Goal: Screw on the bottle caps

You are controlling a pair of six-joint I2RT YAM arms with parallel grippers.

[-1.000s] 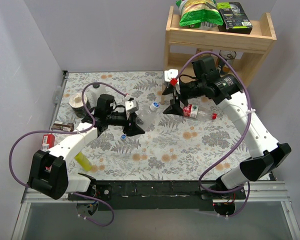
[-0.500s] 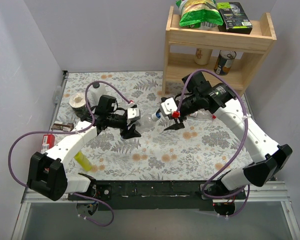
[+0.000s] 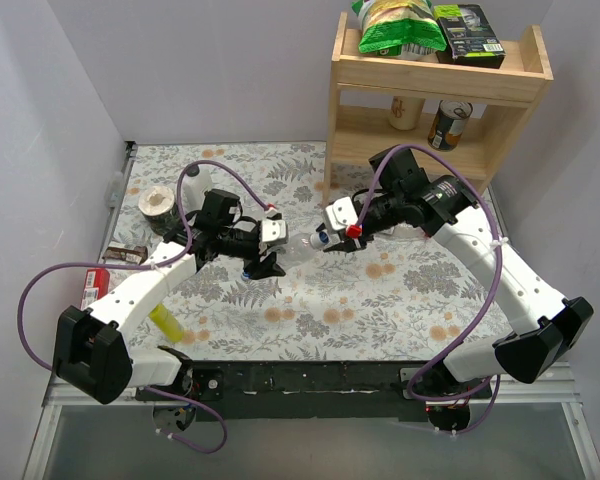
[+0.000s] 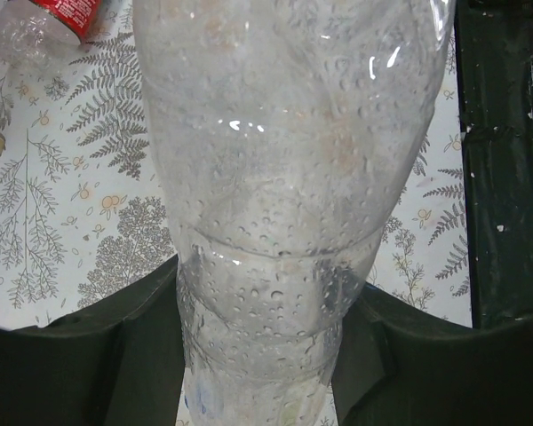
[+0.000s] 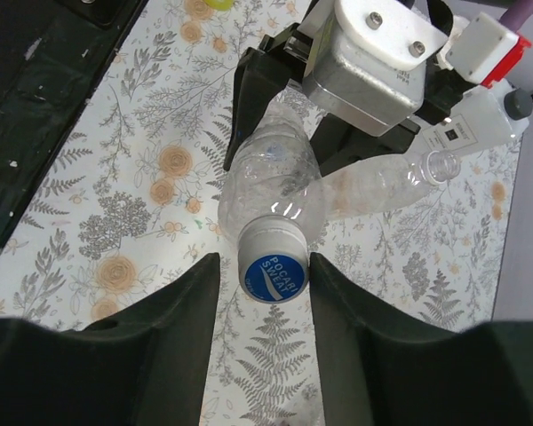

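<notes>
The clear bottle [image 4: 284, 177], beaded with droplets, is clamped round its body by the left hand [image 4: 265, 355] and held tilted above the surface [image 5: 115, 195]. Thin-walled and light, it would likely dent, so the stiffer blue cap [image 5: 274, 266] on its neck is the place to grip. The right hand [image 5: 265, 288] sits narrow about that cap, with a sliver of gap on one side.

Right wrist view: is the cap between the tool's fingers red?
No, the cap on the clear bottle is blue with white lettering.
</notes>
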